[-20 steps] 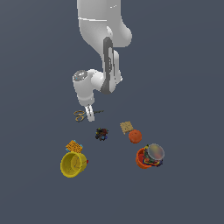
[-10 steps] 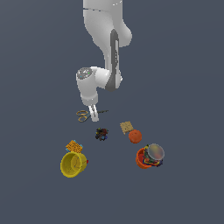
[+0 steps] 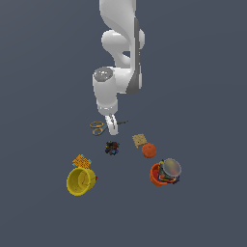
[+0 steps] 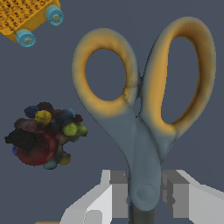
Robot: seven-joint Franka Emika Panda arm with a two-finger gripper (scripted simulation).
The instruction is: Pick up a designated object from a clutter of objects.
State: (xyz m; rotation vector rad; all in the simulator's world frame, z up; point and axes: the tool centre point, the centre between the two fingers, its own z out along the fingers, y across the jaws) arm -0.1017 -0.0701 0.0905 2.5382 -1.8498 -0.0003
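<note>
Grey pads of our pincer (image 4: 142, 197) sit on either side of the scissors' (image 4: 144, 109) pivot, clamped on them. We judge the scissors light, stiff and slick, so the thick pivot is the sound place to hold, not the thin blades. They are held up off the table (image 3: 43, 72), loops pointing away. Beyond are the dark toy (image 4: 43, 135) and an orange block (image 4: 26, 17).
</note>
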